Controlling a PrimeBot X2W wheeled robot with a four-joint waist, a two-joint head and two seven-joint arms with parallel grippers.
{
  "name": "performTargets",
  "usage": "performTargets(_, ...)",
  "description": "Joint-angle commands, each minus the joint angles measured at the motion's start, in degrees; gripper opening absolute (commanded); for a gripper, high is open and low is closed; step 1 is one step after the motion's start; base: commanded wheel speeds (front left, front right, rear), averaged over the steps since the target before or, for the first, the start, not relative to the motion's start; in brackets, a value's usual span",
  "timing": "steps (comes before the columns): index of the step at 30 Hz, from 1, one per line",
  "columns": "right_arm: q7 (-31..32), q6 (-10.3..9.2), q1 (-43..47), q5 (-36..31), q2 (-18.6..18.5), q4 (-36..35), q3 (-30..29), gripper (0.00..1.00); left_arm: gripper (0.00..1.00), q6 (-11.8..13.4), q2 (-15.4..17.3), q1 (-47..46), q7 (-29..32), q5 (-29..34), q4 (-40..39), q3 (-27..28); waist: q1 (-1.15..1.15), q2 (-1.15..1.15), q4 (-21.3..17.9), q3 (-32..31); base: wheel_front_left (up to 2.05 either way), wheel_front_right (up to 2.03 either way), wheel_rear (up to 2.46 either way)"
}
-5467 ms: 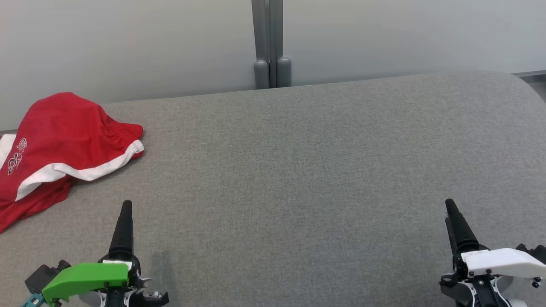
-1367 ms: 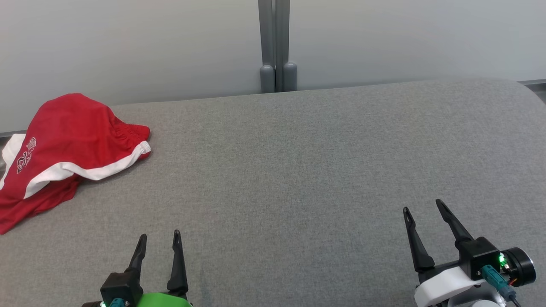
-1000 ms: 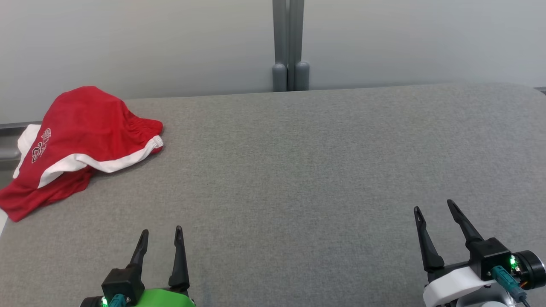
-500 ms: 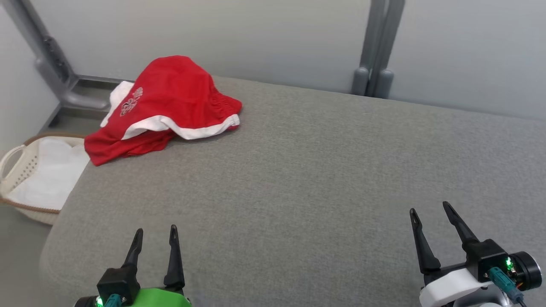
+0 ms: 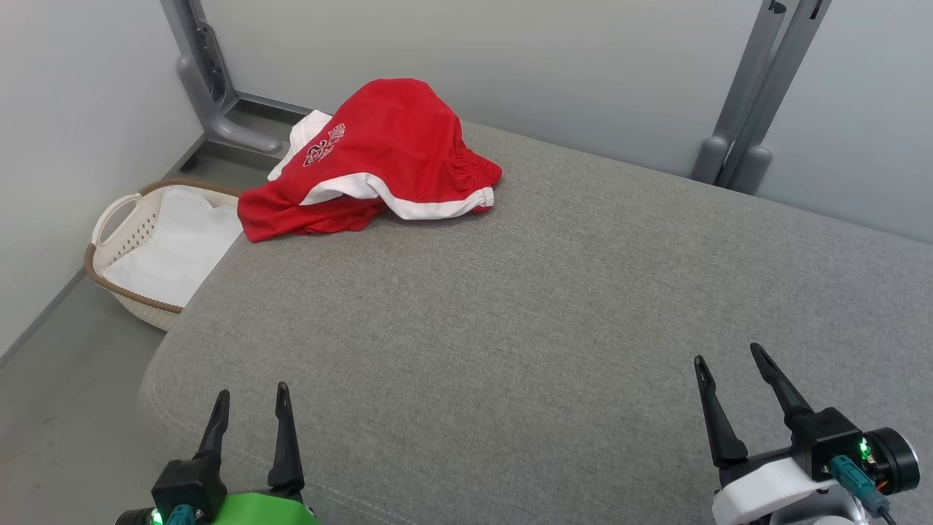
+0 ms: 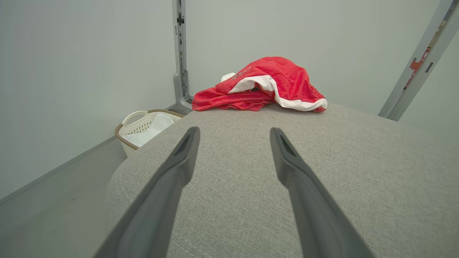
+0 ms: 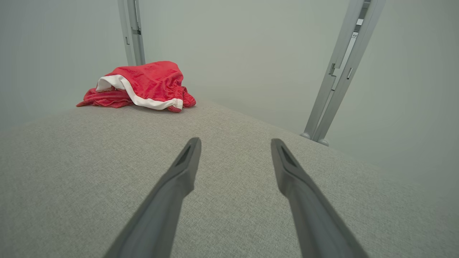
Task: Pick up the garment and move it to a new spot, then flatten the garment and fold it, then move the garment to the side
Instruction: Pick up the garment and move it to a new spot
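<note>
White basket (image 5: 138, 232) on the floor, just off the left edge of the grey padded surface (image 5: 525, 313). Red-and-white garment (image 5: 379, 157) crumpled in a heap on its far left corner. Left gripper (image 5: 251, 391) above its near left corner, fingers spread apart, empty. Right gripper (image 5: 727, 354) above its near right part, fingers likewise apart, empty

Wide open grey tabletop (image 5: 554, 306) from the near edge all the way across, easy straight run. Only bump: red shorts (image 5: 386, 146) heaped at the far left corner, close to the wall (image 5: 583, 58). On the floor just off the left edge, a basket (image 5: 138, 233). Behind the far edge, posts (image 5: 747, 109).
</note>
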Motion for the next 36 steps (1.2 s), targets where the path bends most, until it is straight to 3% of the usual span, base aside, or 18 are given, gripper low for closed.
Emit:
performTargets(1, -0.26, -0.04, -0.13, -0.27, -0.26, -0.03, -0.08, 1.00, 1.00, 0.15, 0.28, 0.69, -0.04, 0.28, -0.25, 0.15, 0.00, 0.00, -0.16, 0.20, 0.00, 0.00, 0.00)
performTargets(11, -0.26, -0.04, -0.59, -1.57, -0.26, -1.06, -0.29, 1.00, 1.00, 0.40, 0.30, -1.35, -0.04, -0.59, -4.66, 4.47, 0.00, 0.00, -1.93, 2.61, 0.00, 0.00, 0.00)
performTargets(20, -0.26, -0.05, -4.11, -4.85, -0.30, -2.79, 0.06, 1.00, 1.00, -4.03, 4.97, -16.51, -0.03, 0.70, -7.59, 10.60, 0.00, 0.00, -6.88, 9.25, 0.00, 0.00, 0.00)
performTargets(28, -0.26, -0.05, -8.14, -8.65, -0.29, -4.77, 0.49, 1.00, 1.00, -5.74, 11.31, -36.51, 1.05, -2.25, 4.03, 7.69, 0.00, 0.00, -13.34, 17.95, 0.00, 0.00, 0.00)
performTargets(36, -0.25, -0.05, -11.19, -10.11, -0.25, -7.97, 0.75, 1.00, 1.00, -6.02, 16.69, -50.23, 7.08, -7.29, 20.38, -0.74, 0.00, 0.00, -18.64, 25.56, 0.00, 0.00, 0.00)
